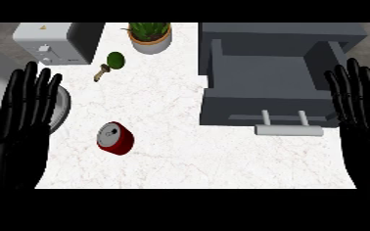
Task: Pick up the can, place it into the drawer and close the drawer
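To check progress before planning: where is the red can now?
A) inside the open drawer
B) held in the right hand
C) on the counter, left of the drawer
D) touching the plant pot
C: the red can rests on the white counter, left of the open drawer.

Red can [115,138], open grey drawer [264,85]

Setting: kitchen. Evidence: white marble-veined bench [180,142]; grey toaster-like appliance [49,41] at far left corner; potted plant [150,36] at back edge; open grey drawer [264,78] with bar handle [288,129] at right; red drink can [115,138] on top.
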You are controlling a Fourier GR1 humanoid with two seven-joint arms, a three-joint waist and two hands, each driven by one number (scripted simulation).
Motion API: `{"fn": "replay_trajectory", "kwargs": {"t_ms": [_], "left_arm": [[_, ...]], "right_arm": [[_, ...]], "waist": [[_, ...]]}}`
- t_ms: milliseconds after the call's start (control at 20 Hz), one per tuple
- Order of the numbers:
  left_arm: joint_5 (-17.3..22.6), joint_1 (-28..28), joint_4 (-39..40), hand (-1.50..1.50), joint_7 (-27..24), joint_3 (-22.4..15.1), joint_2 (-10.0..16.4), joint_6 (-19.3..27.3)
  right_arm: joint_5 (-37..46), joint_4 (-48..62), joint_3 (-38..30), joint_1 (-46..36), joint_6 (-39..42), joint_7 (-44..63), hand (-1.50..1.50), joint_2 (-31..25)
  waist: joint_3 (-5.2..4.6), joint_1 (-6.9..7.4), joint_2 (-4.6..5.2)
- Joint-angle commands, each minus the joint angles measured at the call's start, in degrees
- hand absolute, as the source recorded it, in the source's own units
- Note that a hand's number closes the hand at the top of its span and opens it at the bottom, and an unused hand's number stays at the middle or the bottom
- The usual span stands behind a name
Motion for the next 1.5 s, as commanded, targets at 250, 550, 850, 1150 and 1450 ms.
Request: {"fn": "replay_trajectory", "kwargs": {"t_ms": [250, 550, 850, 1150, 1450], "left_arm": [[4.17, 3.17, -5.92, -1.5, -2.31, -8.59, 0.64, -8.65], [-5.8, 7.83, -6.1, -1.5, 19.38, -12.45, 0.38, -0.96], [-2.24, 8.88, -12.29, -1.5, 23.45, -10.48, 1.88, -3.75], [-4.15, 9.88, -9.81, -1.5, 22.29, -11.94, -1.64, -0.6], [-1.72, 12.78, -5.98, -1.5, 17.67, -7.73, -0.64, -3.19]], "right_arm": [[0.46, 2.14, -1.87, -3.47, -1.93, -1.63, -1.5, 1.87], [-2.01, -0.52, -3.49, 5.26, -2.33, 14.32, -1.5, 0.76], [-2.52, -0.87, -4.87, 6.23, -0.85, 13.05, -1.5, 1.36], [-1.57, -0.65, -3.75, 15.82, 2.69, 3.13, -1.5, 3.51], [-5.61, 3.15, -9.64, 10.8, 4.71, 4.81, -1.5, 1.37]], "waist": [[0.93, -0.36, 0.57], [0.99, -1.09, 0.48], [0.94, -0.75, 0.59], [0.95, -1.02, 0.57], [0.93, -0.8, 0.6]]}}
